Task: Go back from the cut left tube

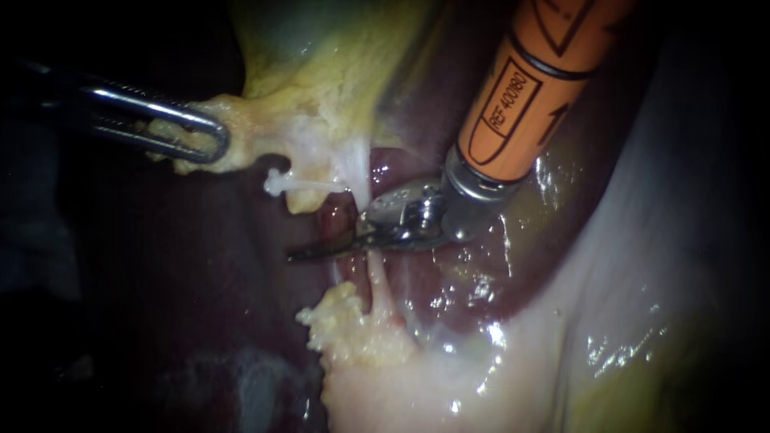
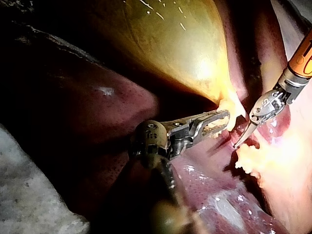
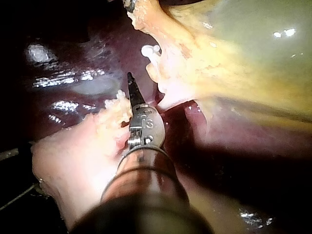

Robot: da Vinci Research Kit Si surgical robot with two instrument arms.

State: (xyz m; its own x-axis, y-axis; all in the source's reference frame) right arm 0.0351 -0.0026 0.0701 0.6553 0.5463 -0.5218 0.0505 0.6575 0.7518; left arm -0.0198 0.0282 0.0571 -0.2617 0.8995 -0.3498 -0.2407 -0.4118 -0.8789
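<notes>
Endoscope view: my left instrument (image 1: 210,138) pinches the gallbladder (image 1: 321,88) neck; my right instrument (image 1: 314,250), jaws pressed together, sits near the cut tube (image 1: 281,184).

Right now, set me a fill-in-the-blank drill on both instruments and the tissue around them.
The left instrument has its jaws ____ on yellow tissue. The right instrument has a shaft coloured ____. Its jaws lie together and hold ____. The dark red organ under both instruments is the ____.
Missing words: shut; orange; nothing; liver.
</notes>
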